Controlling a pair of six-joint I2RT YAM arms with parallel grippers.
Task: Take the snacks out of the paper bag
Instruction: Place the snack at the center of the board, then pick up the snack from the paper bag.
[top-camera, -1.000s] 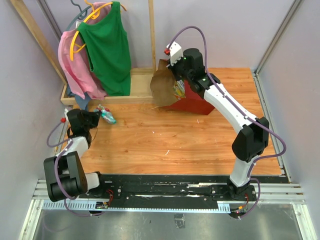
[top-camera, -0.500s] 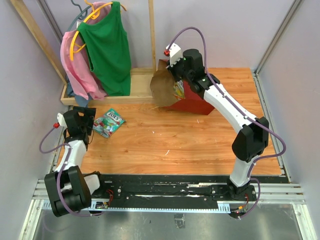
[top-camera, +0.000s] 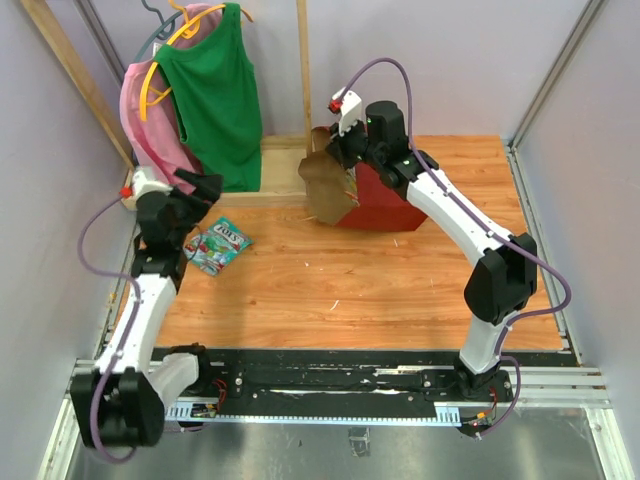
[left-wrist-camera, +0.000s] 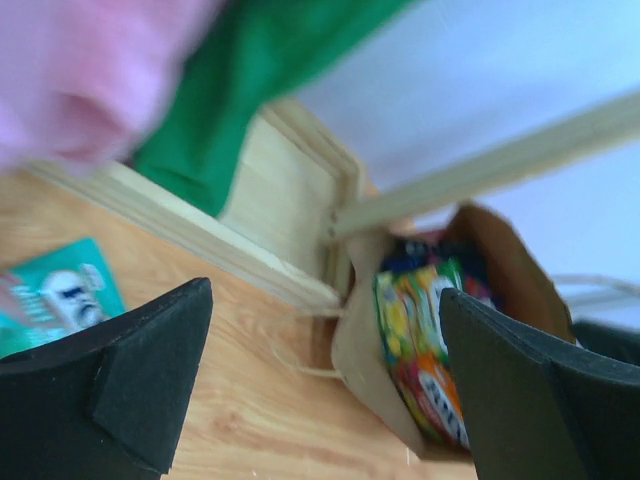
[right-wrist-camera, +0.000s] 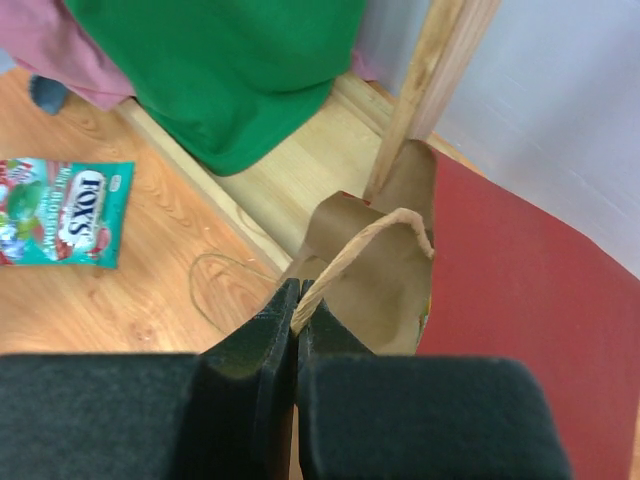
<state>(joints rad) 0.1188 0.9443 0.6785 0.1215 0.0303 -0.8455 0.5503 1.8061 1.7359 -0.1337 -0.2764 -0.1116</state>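
Note:
The paper bag (top-camera: 388, 203) lies on its side at the back of the table, red outside, its brown mouth (top-camera: 324, 188) facing left. My right gripper (right-wrist-camera: 298, 312) is shut on the bag's pale cord handle (right-wrist-camera: 372, 240) and holds it up by the mouth; from above it (top-camera: 337, 152) hangs over the bag's upper edge. A colourful snack packet (left-wrist-camera: 428, 352) shows inside the mouth. One teal snack packet (top-camera: 220, 246) lies on the table at the left. My left gripper (top-camera: 203, 187) hovers open and empty just behind that packet, facing the bag (left-wrist-camera: 325, 385).
A wooden rack (top-camera: 272, 178) stands along the back left, with a green garment (top-camera: 214, 95) and a pink one (top-camera: 143, 112) hanging over its base. The bag's second cord handle (right-wrist-camera: 212, 288) lies loose on the wood beside the mouth.
My left gripper opened and left the teal packet on the table, then rose and swung toward the back. The right gripper kept its hold on the handle; the bag's mouth shifted slightly.

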